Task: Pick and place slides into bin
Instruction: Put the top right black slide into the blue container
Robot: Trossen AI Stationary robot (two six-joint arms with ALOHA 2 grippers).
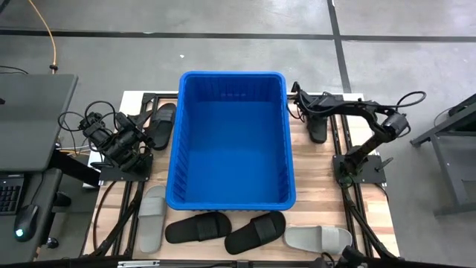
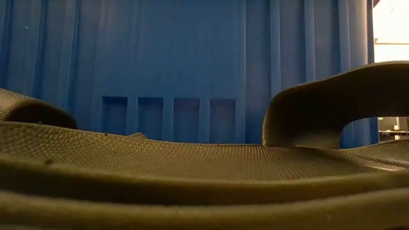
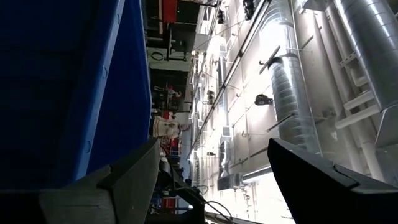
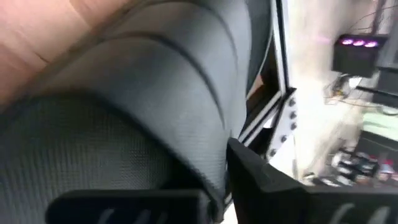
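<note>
The bright blue bin (image 1: 230,186) stands mid-table, and its ribbed wall fills the low view (image 2: 179,57). My right gripper (image 1: 303,98) is at the bin's far right corner, over the far end of a black slide (image 1: 318,128) that lies on the table. My left gripper (image 1: 140,138) is open and empty at the bin's left side, next to another black slide (image 1: 160,125). Two black slides (image 1: 197,227) (image 1: 255,232) and two light grey slides (image 1: 151,217) (image 1: 318,238) lie sole-down along the near edge. My right gripper has the black slide's band strap (image 4: 205,124) between its two fingers (image 4: 273,180), which stand close together at the strap's edge. The strap covers most of one finger. In the high view the slide lies flat on the table.
A black slide (image 2: 192,166) with a raised strap (image 2: 332,102) lies right in front of the low camera. Black frame rails (image 1: 342,149) run along both table sides. A desk with a keyboard and mouse (image 1: 26,219) stands beyond the left edge.
</note>
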